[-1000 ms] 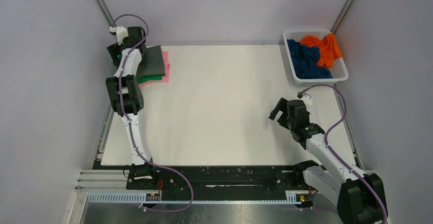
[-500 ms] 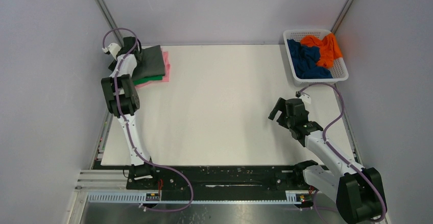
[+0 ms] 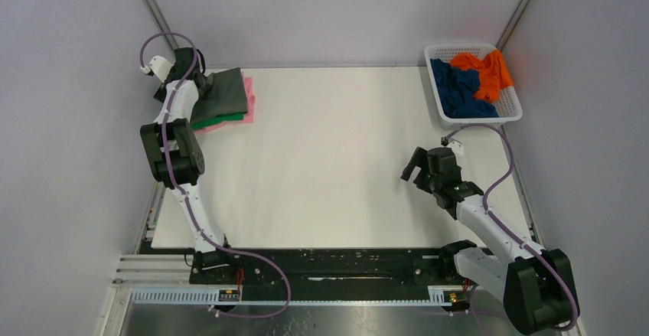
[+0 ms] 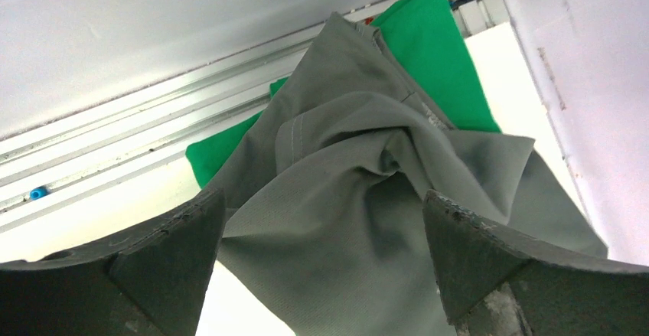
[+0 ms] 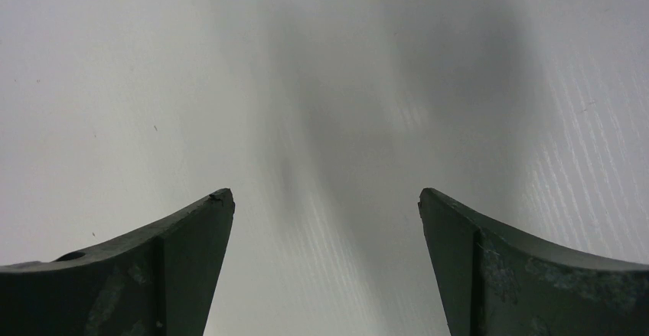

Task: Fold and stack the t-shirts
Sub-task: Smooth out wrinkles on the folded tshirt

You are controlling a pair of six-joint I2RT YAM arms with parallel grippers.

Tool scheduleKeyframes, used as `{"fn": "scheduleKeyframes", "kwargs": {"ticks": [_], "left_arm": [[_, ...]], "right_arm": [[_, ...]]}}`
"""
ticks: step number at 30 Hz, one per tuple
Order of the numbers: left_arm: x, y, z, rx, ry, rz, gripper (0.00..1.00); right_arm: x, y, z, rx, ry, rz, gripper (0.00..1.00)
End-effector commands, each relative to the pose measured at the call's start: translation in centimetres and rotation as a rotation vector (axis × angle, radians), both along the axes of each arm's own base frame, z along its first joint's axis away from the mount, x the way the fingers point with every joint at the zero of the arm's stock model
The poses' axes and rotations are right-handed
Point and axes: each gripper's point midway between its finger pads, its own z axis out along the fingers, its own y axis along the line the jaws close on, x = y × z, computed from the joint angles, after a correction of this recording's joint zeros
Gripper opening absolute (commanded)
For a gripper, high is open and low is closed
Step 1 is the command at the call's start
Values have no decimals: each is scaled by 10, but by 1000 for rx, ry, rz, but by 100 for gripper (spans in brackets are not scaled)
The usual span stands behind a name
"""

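A stack of three folded t-shirts lies at the table's far left: dark grey (image 3: 227, 95) on top, green (image 3: 208, 120) under it, pink (image 3: 249, 97) at the bottom. My left gripper (image 3: 200, 83) hovers at the stack's left edge, open; in the left wrist view (image 4: 325, 221) its jaws stand wide apart on either side of the rumpled dark grey shirt (image 4: 360, 175), with the green shirt (image 4: 436, 60) beyond. The navy shirt (image 3: 458, 91) and the orange shirt (image 3: 487, 72) lie crumpled in the basket. My right gripper (image 3: 414, 167) is open and empty above bare table (image 5: 325, 198).
The white lattice basket (image 3: 459, 47) stands at the far right corner. An aluminium rail (image 4: 115, 133) runs along the table's edge behind the stack. Grey walls close in the left, back and right sides.
My left wrist has turned, and the dark grey shirt's left edge has bunched up. The right arm has hardly moved.
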Motion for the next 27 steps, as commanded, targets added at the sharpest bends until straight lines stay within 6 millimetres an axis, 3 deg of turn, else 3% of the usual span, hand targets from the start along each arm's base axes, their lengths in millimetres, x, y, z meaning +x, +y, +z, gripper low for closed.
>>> {"fn": "scheduleKeyframes", "kwargs": {"ticks": [1,3,7,11,22,27], "left_arm": [[-3,-13,22,12,-77,-66,99],[1,-27,33,-1,-151,-133,99],[25,-75,54,14,-331,-443,99],[38,-102,57,78,-291,-588,99],[90,-100,23,137,-104,-715,99],[100,-98,8,147,-65,-745,99]], "right_arm": [[15,6,21,19,-68,17,99],[16,7,20,24,-67,20,99],[15,7,19,25,-61,25,99],[15,6,19,19,-62,19,100],[17,-4,21,-36,-62,2,99],[17,-10,20,-70,-55,-10,100]]}}
